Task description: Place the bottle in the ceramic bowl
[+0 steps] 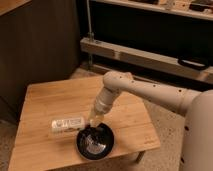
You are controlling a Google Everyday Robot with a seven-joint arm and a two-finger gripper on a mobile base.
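While my fingers (93,119) were clamped on the cap end of the bottle (68,124), lying level above the desk (45,95) beside the ceramic bowl (95,142), I judged it light, slick, easily dented, and best held at the stiffer neck.

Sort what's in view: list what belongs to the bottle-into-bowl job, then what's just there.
Job: bottle, lying on its side left of the ceramic bowl; claw, shut, at the bottle's right end, above the bowl's rim.

Just there: wooden table; metal rail behind.
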